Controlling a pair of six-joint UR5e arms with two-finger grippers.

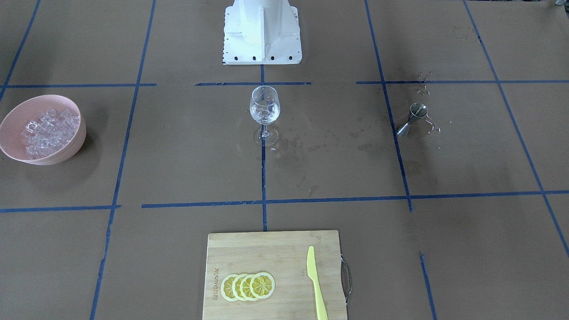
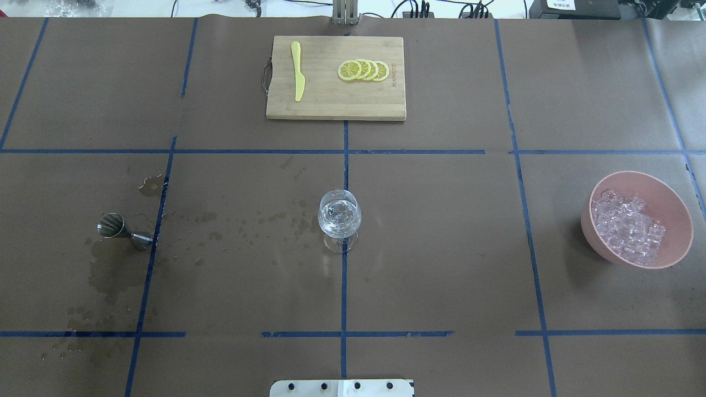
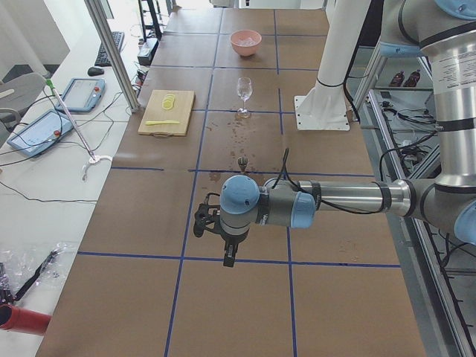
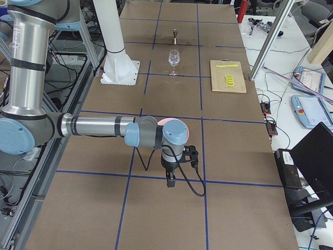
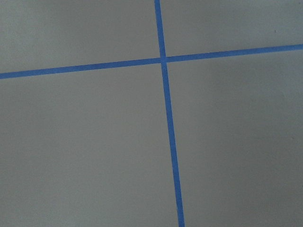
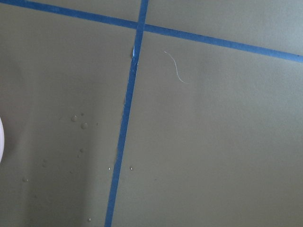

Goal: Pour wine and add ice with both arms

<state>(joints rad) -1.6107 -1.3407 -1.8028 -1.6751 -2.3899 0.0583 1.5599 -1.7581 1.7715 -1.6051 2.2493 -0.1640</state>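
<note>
The left gripper is hanging over the brown table at one end. I cannot tell if its fingers are open or closed. The right gripper is hanging at the other end, and I cannot tell there either. The ice is sitting in a pink bowl, well apart from the wine glass in the middle.

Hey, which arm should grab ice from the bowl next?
Right, probably. The bowl of ice sits on the robot's right side, and the right gripper hangs near it; the left gripper is at the far end, beyond the jigger.
</note>
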